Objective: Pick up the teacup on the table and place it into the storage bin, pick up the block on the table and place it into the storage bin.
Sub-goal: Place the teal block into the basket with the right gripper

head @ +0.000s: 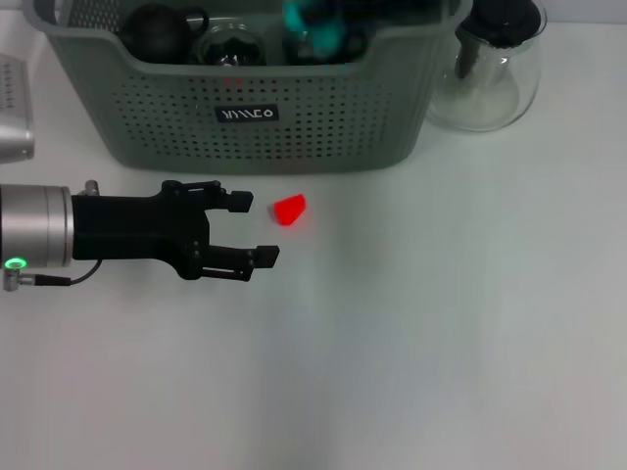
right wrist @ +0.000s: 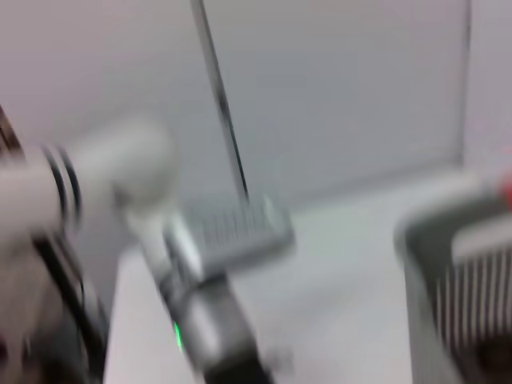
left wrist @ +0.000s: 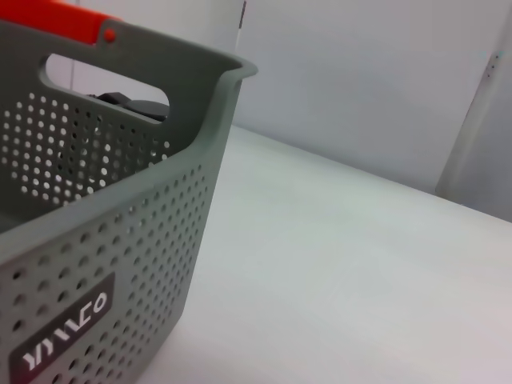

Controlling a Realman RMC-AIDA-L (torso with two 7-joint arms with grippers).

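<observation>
The red block [head: 289, 209] lies on the white table just in front of the storage bin [head: 294, 117], a grey-green perforated basket with a black label. My left gripper [head: 263, 229] is open and empty, low over the table. Its fingertips are just left of the block and not touching it. No teacup shows on the table. A clear round glass thing [head: 230, 44] lies inside the bin among dark objects. The left wrist view shows the bin's corner and label [left wrist: 120, 240] close by. My right gripper is out of view.
A clear glass teapot [head: 490, 69] with a black lid stands to the right of the bin. A grey device [head: 12, 117] sits at the table's left edge. A teal thing [head: 313, 29] is moving above the bin. The right wrist view shows my left arm [right wrist: 200, 320].
</observation>
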